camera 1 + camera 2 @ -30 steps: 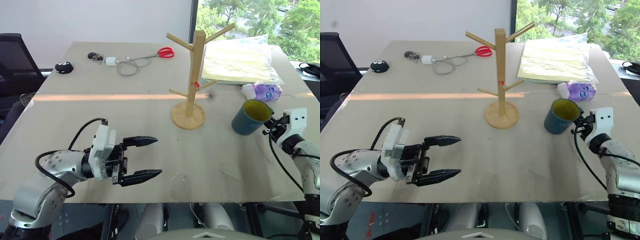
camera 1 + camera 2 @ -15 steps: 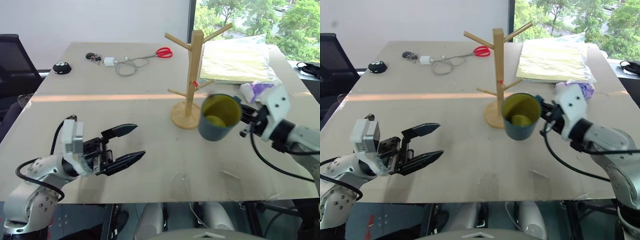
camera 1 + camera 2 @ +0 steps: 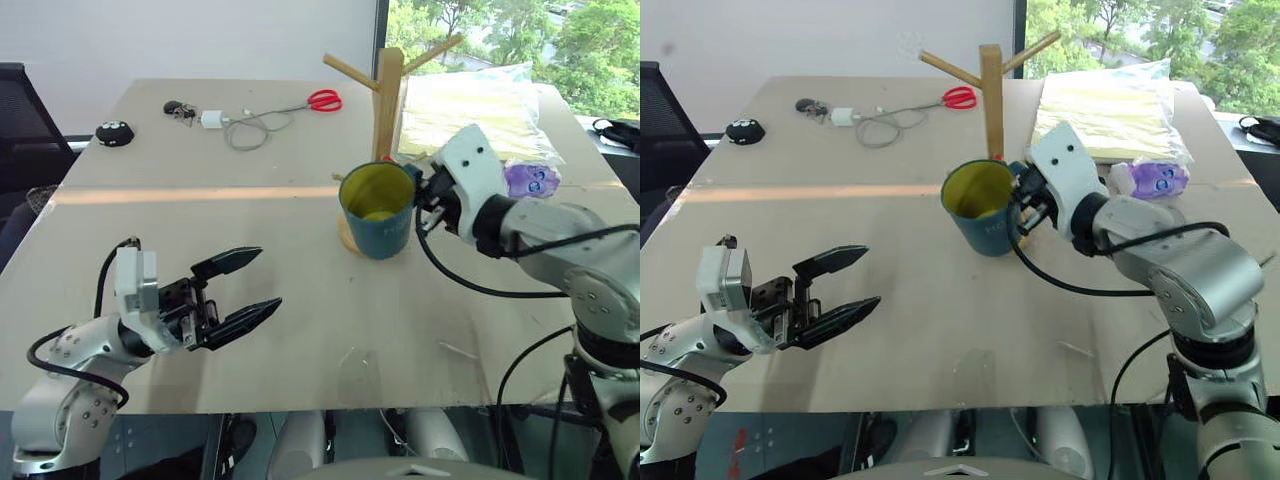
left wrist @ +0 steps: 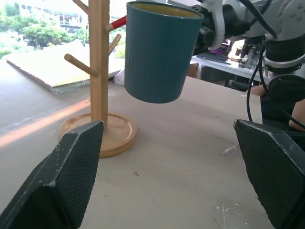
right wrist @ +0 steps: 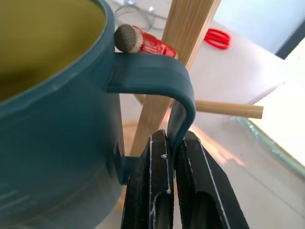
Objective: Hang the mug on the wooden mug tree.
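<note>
Tan table point(image 3: 300, 290), right hand point(image 5: 169, 157) pinching empty mug point(image 3: 378, 210) handle, left hand point(image 3: 240, 292) open

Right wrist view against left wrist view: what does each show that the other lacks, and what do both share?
The right wrist view shows the right gripper with its fingers shut on the mug's handle, the red-wrapped peg just above it, and the red scissors. The left wrist view shows the mug lifted above the table, and the tree's round base. Both show the mug and the wooden mug tree.
</note>
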`<state>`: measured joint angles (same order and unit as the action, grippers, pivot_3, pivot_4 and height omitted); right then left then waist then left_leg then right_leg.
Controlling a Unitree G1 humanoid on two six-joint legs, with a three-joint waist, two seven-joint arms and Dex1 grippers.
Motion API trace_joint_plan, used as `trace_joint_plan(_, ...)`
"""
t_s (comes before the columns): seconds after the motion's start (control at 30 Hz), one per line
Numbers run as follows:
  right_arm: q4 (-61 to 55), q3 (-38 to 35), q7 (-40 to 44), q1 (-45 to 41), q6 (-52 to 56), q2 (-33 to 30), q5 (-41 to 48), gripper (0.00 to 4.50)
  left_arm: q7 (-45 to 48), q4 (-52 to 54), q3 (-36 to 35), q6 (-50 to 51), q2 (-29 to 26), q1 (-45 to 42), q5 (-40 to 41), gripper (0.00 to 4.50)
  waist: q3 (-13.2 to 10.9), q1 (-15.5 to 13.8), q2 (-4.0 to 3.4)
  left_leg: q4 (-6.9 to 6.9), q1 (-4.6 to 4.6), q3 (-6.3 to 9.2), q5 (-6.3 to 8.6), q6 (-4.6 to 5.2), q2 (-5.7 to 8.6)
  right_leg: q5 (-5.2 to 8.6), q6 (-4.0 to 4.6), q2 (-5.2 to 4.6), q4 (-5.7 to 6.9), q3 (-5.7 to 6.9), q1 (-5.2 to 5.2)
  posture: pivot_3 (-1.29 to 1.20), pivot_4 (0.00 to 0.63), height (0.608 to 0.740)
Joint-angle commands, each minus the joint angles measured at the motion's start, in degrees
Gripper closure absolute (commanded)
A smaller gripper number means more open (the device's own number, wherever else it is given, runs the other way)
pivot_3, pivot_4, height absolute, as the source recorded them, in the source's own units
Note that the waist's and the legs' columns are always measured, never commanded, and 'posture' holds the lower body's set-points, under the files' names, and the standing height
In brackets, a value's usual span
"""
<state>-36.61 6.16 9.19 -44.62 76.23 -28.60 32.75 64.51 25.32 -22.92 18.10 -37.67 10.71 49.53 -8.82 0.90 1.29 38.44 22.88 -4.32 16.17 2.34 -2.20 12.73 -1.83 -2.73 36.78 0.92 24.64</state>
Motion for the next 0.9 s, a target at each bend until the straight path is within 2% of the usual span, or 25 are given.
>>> trace_joint_plan(0.03,1.75,0.66,-1.18,-3.28,-0.98,1.77,-2.94,4.47,-0.41,2.49,-1.11,-1.39,0.36,1.19,0.07,0.00,0.00,0.00,0.00,0.00,0.00,0.00,0.03,0.05,0.00,0.00,0.00,0.00,0.01,0.01,0.00,0.00,0.150,0.740)
trace_joint_plan(0.3,-1.90,-2.70,1.08,-3.47,3.41,1.23,-1.65,4.47,-2.93,4.90,-0.83,-1.02,0.75,2.48,0.23,0.00,0.00,-0.12,0.00,0.00,0.02,0.00,0.02,0.03,0.00,-0.01,-0.01,-0.03,0.01,0.03,0.00,0.00,0.150,0.740)
trace_joint_plan(0.63,-8.38,-7.14,5.29,-1.66,10.33,0.41,2.17,4.47,-3.50,3.94,0.45,0.19,-0.01,-0.14,0.69,0.00,0.01,-0.08,0.01,0.00,0.00,0.05,0.06,0.10,-0.01,-0.01,-0.01,0.00,0.04,0.06,-0.01,0.00,0.150,0.740)
trace_joint_plan(0.9,-5.63,-4.99,4.90,-4.55,9.00,1.43,0.56,4.47,-2.46,3.05,0.80,0.96,-0.70,-0.96,0.92,0.00,0.00,0.07,0.01,0.00,-0.01,0.03,0.04,0.07,-0.01,0.00,-0.01,0.03,0.04,0.04,0.00,0.00,0.150,0.740)
